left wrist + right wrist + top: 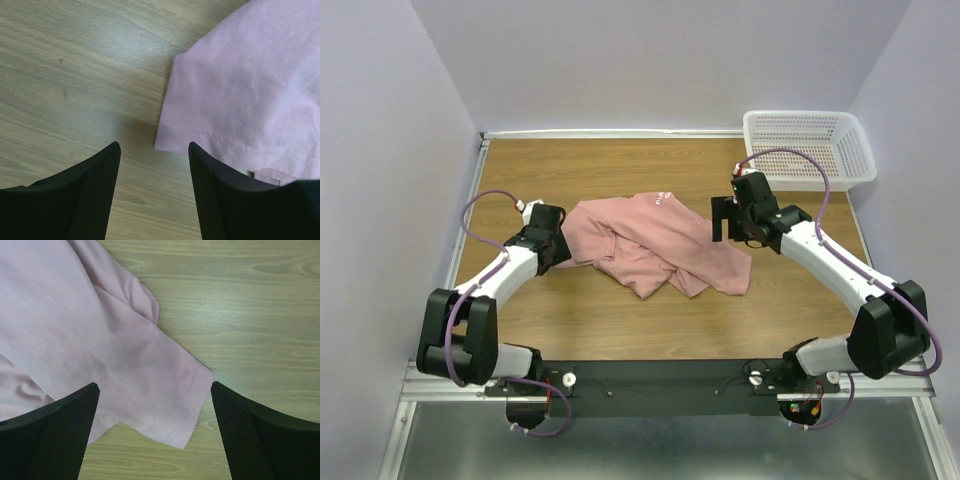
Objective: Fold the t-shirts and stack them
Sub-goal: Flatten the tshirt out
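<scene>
A dusty pink t-shirt (650, 245) lies crumpled in the middle of the wooden table (620, 330), with a small printed mark near its far edge. My left gripper (563, 252) is open and empty, low at the shirt's left edge. In the left wrist view the shirt's hemmed corner (250, 90) lies just ahead of the left gripper (154, 146). My right gripper (722, 226) is open and empty above the shirt's right side. In the right wrist view the right gripper (155, 386) is spread wide over a hemmed sleeve or corner of the shirt (100, 340).
A white plastic mesh basket (810, 150) stands at the table's far right corner. Lavender walls close in the left, back and right sides. The arm bases sit on a black rail (660, 378) at the near edge.
</scene>
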Robot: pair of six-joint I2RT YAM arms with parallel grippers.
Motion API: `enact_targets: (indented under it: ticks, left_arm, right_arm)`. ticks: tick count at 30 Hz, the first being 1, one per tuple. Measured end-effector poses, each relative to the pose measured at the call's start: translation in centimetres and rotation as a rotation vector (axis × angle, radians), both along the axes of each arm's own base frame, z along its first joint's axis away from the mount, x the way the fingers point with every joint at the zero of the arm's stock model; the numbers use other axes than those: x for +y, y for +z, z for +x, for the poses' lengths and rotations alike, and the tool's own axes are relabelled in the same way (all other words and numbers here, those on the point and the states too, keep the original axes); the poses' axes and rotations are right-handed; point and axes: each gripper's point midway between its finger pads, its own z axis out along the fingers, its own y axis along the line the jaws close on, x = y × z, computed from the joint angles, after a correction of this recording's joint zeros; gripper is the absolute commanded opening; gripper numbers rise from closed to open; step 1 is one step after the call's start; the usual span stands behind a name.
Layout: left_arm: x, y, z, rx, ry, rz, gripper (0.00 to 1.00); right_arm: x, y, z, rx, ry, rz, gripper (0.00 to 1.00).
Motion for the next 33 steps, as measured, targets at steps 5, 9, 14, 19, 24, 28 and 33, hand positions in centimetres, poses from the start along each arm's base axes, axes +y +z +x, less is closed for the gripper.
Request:
enact_targets:
  ticks: [5,9,14,19,24,28,33]
  left_arm:
    - [-0.4,-1.0,0.0,0.033,-0.018,0.010,0.63]
    - [-0.4,-1.9,0.0,0.063,-0.024,0.018,0.63]
    - [-0.5,-2.8,0.1,0.088,-0.032,0.026,0.62]
    - [-0.8,-2.8,1.3,0.067,-0.037,0.022,0.51]
    - [-1.1,-2.9,1.9,0.052,-0.047,0.011,0.33]
    - [-1.5,-2.9,2.3,0.038,-0.063,0.000,0.11]
    - [-1.7,-2.7,2.4,0.031,-0.075,-0.004,0.00]
  right_arm:
    - [-0.3,-0.6,-0.5,0.013,-0.003,-0.007,1.00]
    - [-0.3,-0.6,-0.5,0.013,-0.004,-0.008,1.00]
    - [-0.3,-0.6,-0.6,0.014,-0.004,-0.007,1.00]
    - [-0.3,-0.6,-0.6,0.014,-0.005,-0.007,1.00]
    - [-0.5,-0.4,-0.9,0.007,-0.005,-0.003,1.00]
    - [-0.5,-0.4,-1.0,0.007,-0.010,0.002,1.00]
    - [-0.5,-1.2,-1.6,0.037,-0.023,0.010,0.98]
